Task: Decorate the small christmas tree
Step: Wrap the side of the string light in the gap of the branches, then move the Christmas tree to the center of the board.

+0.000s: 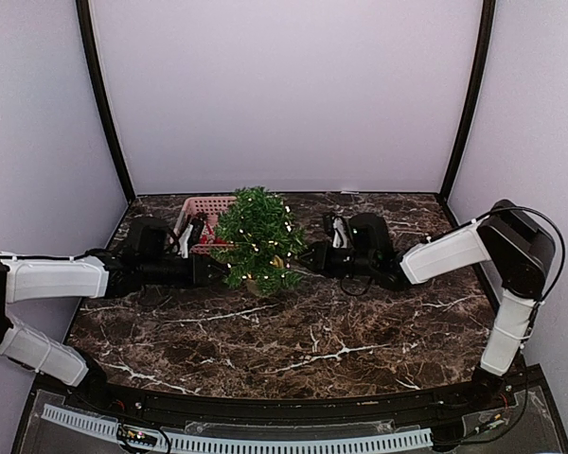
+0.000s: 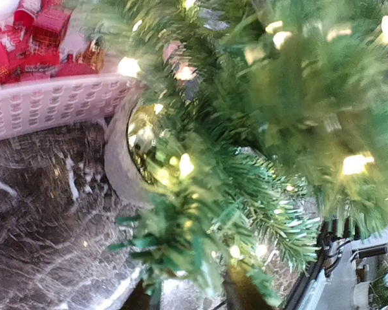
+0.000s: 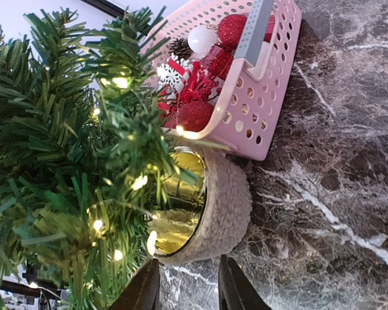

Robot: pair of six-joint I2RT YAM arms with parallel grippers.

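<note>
The small christmas tree (image 1: 257, 238) stands upright at the back middle of the marble table, lit by warm string lights. Its fleecy tan pot (image 3: 231, 206) has a gold lining and touches the pink basket (image 3: 271, 97). My left gripper (image 1: 216, 270) reaches into the tree's lower left branches. In the left wrist view its dark fingers (image 2: 242, 294) stand apart, with blurred needles (image 2: 200, 245) hanging in front of the gap. My right gripper (image 1: 312, 257) sits at the tree's right side. It is open and empty, its fingertips (image 3: 145, 287) just short of the pot.
The pink basket (image 1: 201, 210) behind and left of the tree holds red and white ornaments (image 3: 200, 77), a pine cone and a grey handle. Dark marble table (image 1: 293, 340) spreads in front of both arms. White walls close the back and sides.
</note>
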